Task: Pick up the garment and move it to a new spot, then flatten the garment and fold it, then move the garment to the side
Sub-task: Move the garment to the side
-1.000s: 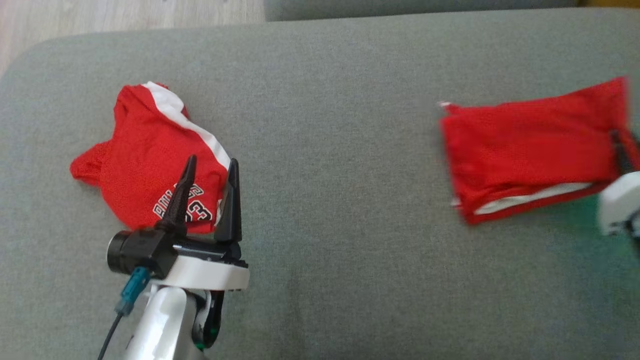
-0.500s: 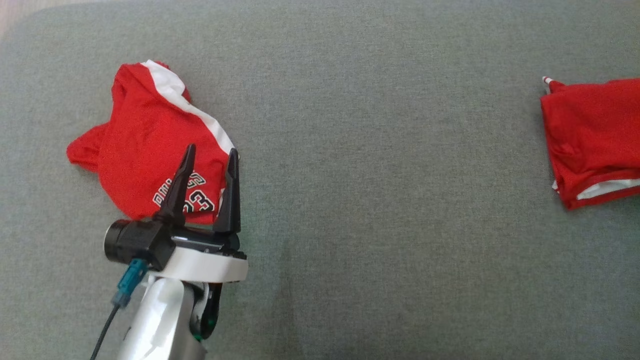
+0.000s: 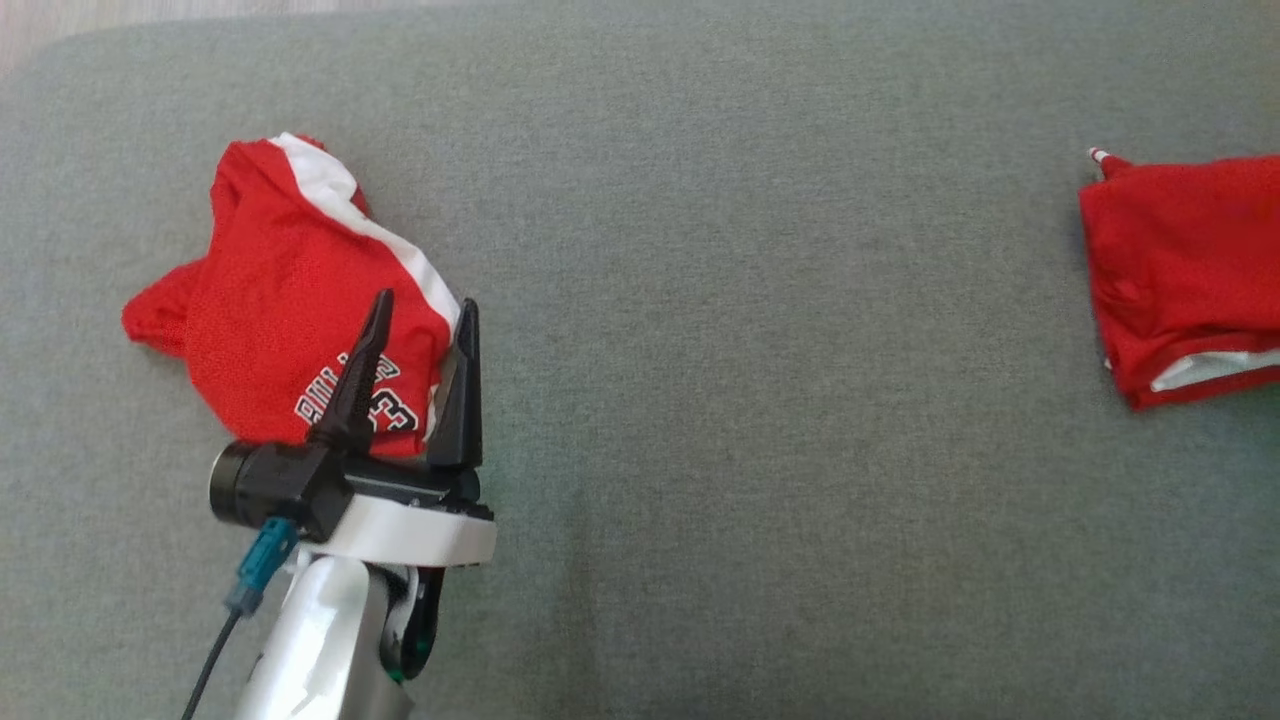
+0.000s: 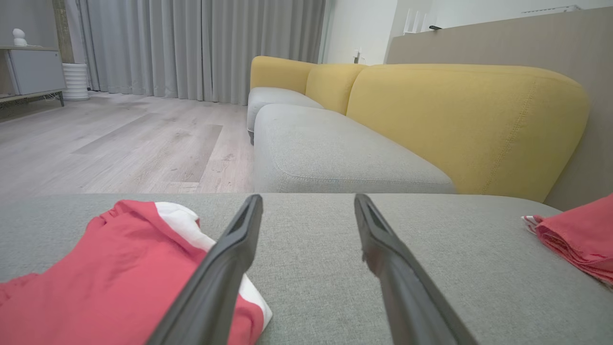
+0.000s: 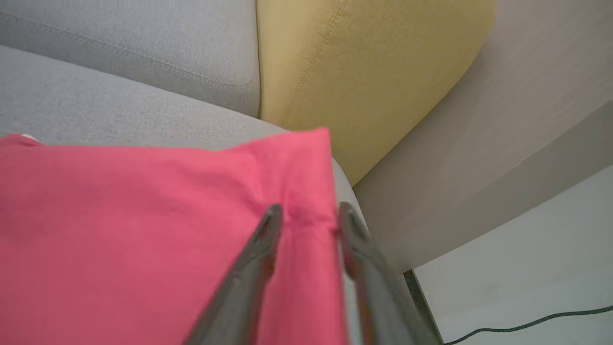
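Observation:
The folded red garment [image 3: 1190,270] lies flat at the right end of the grey seat, its white trim showing along the near edge. In the right wrist view my right gripper [image 5: 306,213] hangs over the garment's [image 5: 143,230] far right corner. Its fingers stand apart, with a low ridge of cloth between the tips. My left gripper [image 3: 425,300] is open at the seat's left side. It holds nothing, and its fingers [image 4: 230,268] reach over the near edge of a crumpled red jersey [image 3: 290,320] with a white stripe and black lettering.
The grey seat cushion [image 3: 750,350] stretches wide between the two red pieces. A yellow backrest [image 5: 359,72] rises just beyond the garment's corner, with a beige wall panel beside it. Wooden floor [image 4: 119,143] lies past the seat's far edge. A thin cable [image 5: 527,326] runs along the pale floor.
The folded garment has slid right along the seat, and now partly runs off the head view's right edge. The right gripper has left the head view. The left arm has stayed put.

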You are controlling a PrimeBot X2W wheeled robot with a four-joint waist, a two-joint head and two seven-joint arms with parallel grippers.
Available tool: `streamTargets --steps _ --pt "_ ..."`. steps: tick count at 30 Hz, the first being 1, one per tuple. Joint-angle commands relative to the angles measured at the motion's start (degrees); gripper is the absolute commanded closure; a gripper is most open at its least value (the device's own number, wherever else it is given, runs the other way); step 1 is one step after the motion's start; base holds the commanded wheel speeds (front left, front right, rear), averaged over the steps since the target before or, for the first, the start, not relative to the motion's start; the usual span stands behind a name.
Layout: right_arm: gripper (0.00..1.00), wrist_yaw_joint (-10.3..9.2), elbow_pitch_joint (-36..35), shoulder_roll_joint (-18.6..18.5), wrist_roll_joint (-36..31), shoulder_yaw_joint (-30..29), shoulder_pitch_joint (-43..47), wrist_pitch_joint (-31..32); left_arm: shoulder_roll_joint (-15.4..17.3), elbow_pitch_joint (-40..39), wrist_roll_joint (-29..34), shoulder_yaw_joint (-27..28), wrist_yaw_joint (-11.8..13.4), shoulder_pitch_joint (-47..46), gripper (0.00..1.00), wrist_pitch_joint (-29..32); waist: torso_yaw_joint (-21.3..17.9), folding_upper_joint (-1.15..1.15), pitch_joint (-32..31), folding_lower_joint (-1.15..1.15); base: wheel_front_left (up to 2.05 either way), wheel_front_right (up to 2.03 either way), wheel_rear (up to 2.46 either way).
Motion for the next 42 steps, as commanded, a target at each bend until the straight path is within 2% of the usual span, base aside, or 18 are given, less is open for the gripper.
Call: streamTargets --steps 1,7,12,21,28,33,37,42 --pt "0.0 -0.05 -2.26 -1.24 -0.3 0.24 -0.71 -0.26 0.23 -1.49 0.48 2.08 -0.05 -1.51 0.0 -0.46 -0.23 0.0 -0.31 0.0 0.0 0.0 0.0" --pt "0.0 -0.05 -5.92 1.57 -0.14 1.02 -0.88 -0.32 0.23 -1.34 0.19 2.1 0.08 -1.04 0.0 -0.46 -1.08 0.0 -1.9 0.0 0.0 0.0 0.0" --pt "0.0 -0.05 -11.38 5.6 1.49 2.28 -0.25 -1.42 0.23 -1.55 -0.35 2.02 0.35 -0.55 0.0 -0.46 -1.38 0.0 -4.31 0.0 0.0 0.0 0.0" --pt "0.0 -0.05 -26.3 17.98 6.6 4.6 6.08 -1.63 0.23 -2.0 -1.52 2.06 1.37 1.82 0.0 -0.46 -0.53 0.0 -9.95 0.0 0.0 0.0 0.0" --pt "0.0 -0.05 -32.63 25.11 12.0 5.04 13.1 -4.62 0.23 -1.66 -2.13 2.23 2.15 4.32 0.0 -0.46 1.44 0.0 -13.88 0.0 0.0 0.0 0.0" --pt "0.0 -0.05 -33.0 26.61 15.23 6.26 17.56 -7.71 0.23 -1.51 -2.16 2.65 2.6 6.18 0.0 -0.46 2.57 0.0 -15.41 0.0 0.0 0.0 0.0" --pt "0.0 -0.05 -29.94 26.79 19.67 8.83 23.7 -11.71 0.23 -1.3 -2.7 2.59 2.87 7.84 0.0 -0.46 4.14 0.0 -16.57 0.0 0.0 0.0 0.0" --pt "0.0 -0.05 -27.13 26.81 21.35 10.77 27.54 -13.62 0.23 -1.88 -2.35 2.94 3.4 9.65 0.0 -0.46 4.46 0.0 -17.0 0.0 0.0 0.0 0.0"
